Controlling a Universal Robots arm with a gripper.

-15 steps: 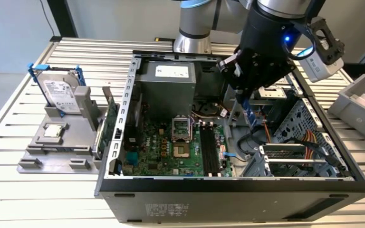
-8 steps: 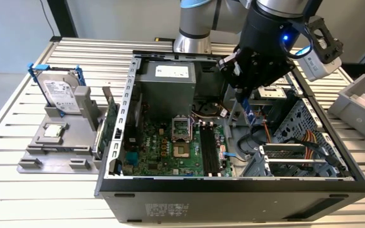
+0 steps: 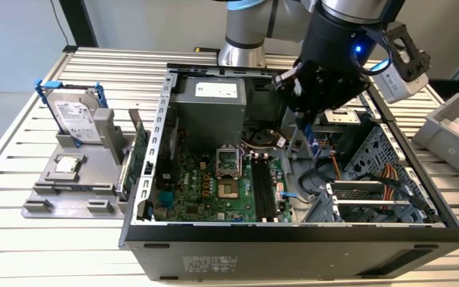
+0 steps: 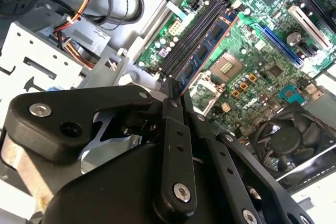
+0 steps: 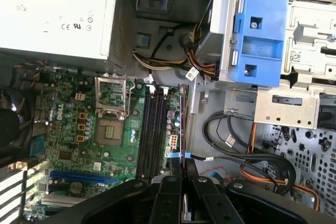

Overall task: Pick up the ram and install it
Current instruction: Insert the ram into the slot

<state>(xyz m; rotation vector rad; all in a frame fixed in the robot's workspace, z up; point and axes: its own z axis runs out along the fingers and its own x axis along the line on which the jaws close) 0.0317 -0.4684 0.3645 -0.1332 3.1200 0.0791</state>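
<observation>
My gripper [image 3: 308, 119] hangs over the open computer case [image 3: 293, 233], shut on the ram [image 3: 312, 142], a narrow dark-blue stick that points down from the fingers. It is held above the case floor, to the exterior view's right of the black motherboard slots [image 3: 263, 188], and touches nothing there. The second wrist view has the ram [image 4: 202, 51] reaching out from the gripper [image 4: 173, 97] over the slots [image 4: 186, 38], its chips facing the camera. Seen edge-on in the first wrist view, the ram [image 5: 182, 129] runs beside the slots [image 5: 152, 129] from the gripper [image 5: 184, 174].
A silver hard drive in a blue bracket [image 3: 76, 116] stands on a grey fixture [image 3: 70, 185] at the exterior view's left, with a green card [image 3: 138, 152] beside it. Inside the case are the power supply [image 3: 210, 98], CPU socket [image 3: 225, 158], cables [image 3: 389, 179] and drive cage [image 5: 260, 38]. A grey bin [image 3: 453, 128] sits at the right.
</observation>
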